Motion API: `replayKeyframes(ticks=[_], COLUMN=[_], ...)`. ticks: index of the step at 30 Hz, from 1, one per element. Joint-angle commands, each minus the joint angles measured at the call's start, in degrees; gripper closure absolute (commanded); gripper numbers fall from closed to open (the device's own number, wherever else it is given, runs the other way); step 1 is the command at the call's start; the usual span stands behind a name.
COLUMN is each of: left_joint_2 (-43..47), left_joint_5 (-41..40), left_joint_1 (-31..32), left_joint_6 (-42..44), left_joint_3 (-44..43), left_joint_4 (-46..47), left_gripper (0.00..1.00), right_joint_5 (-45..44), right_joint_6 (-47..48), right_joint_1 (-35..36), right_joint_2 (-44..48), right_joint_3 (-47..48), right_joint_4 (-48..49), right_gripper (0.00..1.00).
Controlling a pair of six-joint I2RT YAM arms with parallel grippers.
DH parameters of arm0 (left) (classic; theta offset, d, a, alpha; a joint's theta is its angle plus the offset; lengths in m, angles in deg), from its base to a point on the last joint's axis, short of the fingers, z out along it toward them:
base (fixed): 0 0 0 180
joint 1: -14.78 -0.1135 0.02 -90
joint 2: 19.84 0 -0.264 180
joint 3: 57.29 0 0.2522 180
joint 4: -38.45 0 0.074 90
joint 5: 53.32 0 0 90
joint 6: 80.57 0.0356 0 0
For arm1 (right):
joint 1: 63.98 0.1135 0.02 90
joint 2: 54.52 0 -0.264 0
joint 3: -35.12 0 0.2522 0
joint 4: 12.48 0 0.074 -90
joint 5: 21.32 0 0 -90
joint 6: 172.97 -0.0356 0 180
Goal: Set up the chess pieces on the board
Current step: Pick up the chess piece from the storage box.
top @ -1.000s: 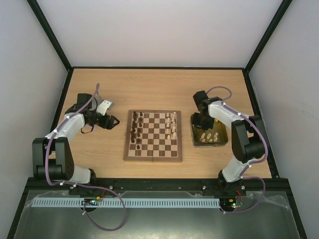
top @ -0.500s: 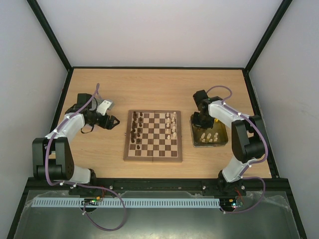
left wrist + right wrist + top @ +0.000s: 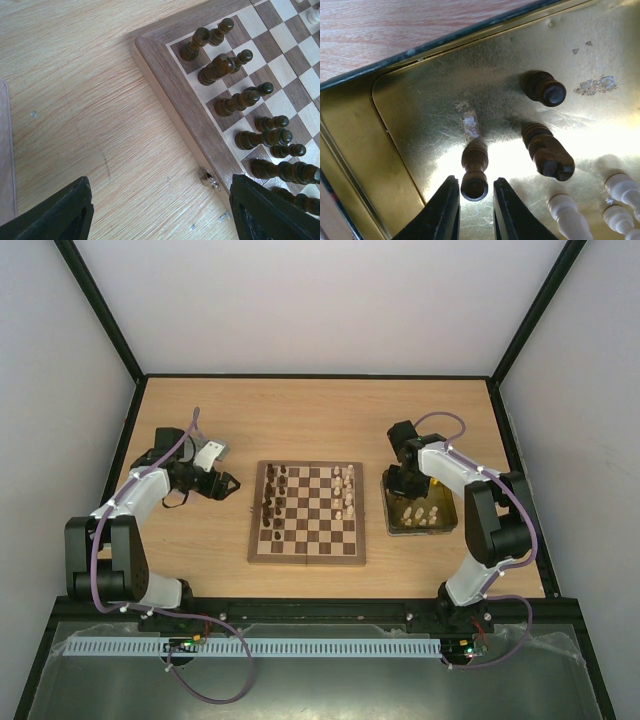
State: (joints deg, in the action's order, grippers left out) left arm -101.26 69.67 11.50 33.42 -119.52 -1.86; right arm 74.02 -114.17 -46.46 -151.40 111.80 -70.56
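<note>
The board (image 3: 257, 540) lies mid-table with dark brown pieces (image 3: 272, 502) along its left side and cream pieces (image 3: 346, 492) on its right. My right gripper (image 3: 400, 485) is low inside the gold tin tray (image 3: 390, 530). In the right wrist view its jaws (image 3: 475, 182) stand narrowly open on either side of an upright dark brown piece (image 3: 474, 167), with thin gaps showing. Two more dark pieces (image 3: 547, 152) and some cream pieces (image 3: 570, 215) stand nearby. My left gripper (image 3: 232, 483) is wide open and empty over the table left of the board (image 3: 180, 95).
The tin tray's wall (image 3: 350, 150) is close to the left of my right fingers. In the left wrist view a small metal clasp (image 3: 211, 180) sits on the board's edge, with dark pieces (image 3: 235, 102) in rows beyond it.
My right gripper has stayed low in the tin tray. The left arm has not moved.
</note>
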Motion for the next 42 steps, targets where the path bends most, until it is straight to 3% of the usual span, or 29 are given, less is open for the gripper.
replayKeyframes(ticks=[1, 13, 26, 42], left_joint_2=[-0.22, -0.89, -0.94, -1.54], left_joint_5=[1.27, 1.54, 1.85, 1.98], left_joint_1=[-0.4, -0.38, -0.4, -0.4], left_joint_6=[0.8, 0.98, 1.32, 1.35], left_joint_3=[0.18, 0.02, 0.14, -0.09], left_joint_4=[-1.32, -1.36, -1.23, -0.99], left_gripper=[0.24, 0.24, 0.24, 0.24], right_joint_5=[-3.04, -7.89, -6.04, -5.79], right_joint_6=[-0.04, -0.79, -2.27, -2.37], right_joint_1=[-0.27, -2.57, -4.73, -6.48], right_joint_2=[1.84, 4.32, 0.5, -1.96], right_joint_3=[0.84, 2.79, 3.12, 1.76], right_joint_4=[-1.32, -2.52, 0.93, 3.76], right_gripper=[0.81, 0.78, 0.71, 0.75])
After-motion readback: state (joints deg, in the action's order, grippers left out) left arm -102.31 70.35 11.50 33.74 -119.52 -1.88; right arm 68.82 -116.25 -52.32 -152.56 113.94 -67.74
